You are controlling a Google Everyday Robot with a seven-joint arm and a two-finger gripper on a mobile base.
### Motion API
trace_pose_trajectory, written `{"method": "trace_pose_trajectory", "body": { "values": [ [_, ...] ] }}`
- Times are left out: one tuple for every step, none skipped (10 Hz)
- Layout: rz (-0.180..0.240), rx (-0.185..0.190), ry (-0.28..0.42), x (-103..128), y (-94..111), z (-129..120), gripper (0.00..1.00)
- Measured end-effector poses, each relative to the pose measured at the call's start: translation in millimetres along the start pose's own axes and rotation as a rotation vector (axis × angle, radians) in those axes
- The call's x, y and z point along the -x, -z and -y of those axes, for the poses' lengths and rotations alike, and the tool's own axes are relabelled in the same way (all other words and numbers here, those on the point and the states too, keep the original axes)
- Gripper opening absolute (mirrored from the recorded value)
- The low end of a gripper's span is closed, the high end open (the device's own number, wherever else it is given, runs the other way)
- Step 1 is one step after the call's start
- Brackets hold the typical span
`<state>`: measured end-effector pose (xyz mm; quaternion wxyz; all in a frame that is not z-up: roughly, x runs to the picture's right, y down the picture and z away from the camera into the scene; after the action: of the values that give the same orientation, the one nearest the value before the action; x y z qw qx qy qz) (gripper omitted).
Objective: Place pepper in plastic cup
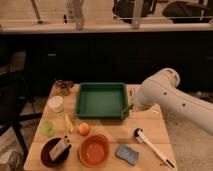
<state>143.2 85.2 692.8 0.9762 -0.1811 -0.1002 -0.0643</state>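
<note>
— Pepper (pixel 128 108): where is it?
— I make out a slim dark green curve at the right rim of the green tray (pixel 102 86), right at the tip of the gripper (pixel 125 112).
— Is it gripped?
— The fingers are pressed together, but the white arm (pixel 165 95) hides too much to tell whether the pepper is between them.
— And the plastic cup (pixel 47 128)?
— Upright at the left edge of the surface (pixel 150 125), below the white tub (pixel 56 103), well apart from the gripper.

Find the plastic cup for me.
In the camera view the plastic cup sits at the table's left, in front of the white tub; the gripper is by the green tray's near-right corner.
</note>
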Motion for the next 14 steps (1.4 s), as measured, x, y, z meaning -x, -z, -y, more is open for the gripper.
{"method": "trace_pose_trajectory", "body": {
  "values": [
    [-0.001,0.0,0.001,-0.1,-0.1,0.1,0.0],
    [0.0,0.0,0.0,0.0,0.0,0.0,0.0],
    [-0.001,0.0,-0.002,-0.9,0.2,-0.4,0.0],
    [0.0,0.0,-0.001,-0.6,0.3,-0.3,0.0],
    [0.001,0.0,-0.001,0.1,0.1,0.0,0.0],
    [0.002,-0.002,0.001,0.5,0.1,0.5,0.0],
    [0.006,-0.006,0.015,2.2,1.2,2.3,0.0],
    [0.012,-0.007,0.039,9.7,0.9,6.2,0.0],
    [0.022,-0.008,0.07,25.1,-1.2,12.7,0.0],
    [0.027,-0.009,0.1,40.4,-2.8,18.0,0.0],
    [0.039,-0.009,0.135,69.2,-5.9,25.3,0.0],
    [0.048,-0.01,0.161,94.3,-8.8,31.2,0.0],
    [0.059,-0.012,0.177,119.9,-11.6,36.5,0.0],
    [0.066,-0.013,0.184,137.9,-13.7,40.0,0.0]
  ]
}}
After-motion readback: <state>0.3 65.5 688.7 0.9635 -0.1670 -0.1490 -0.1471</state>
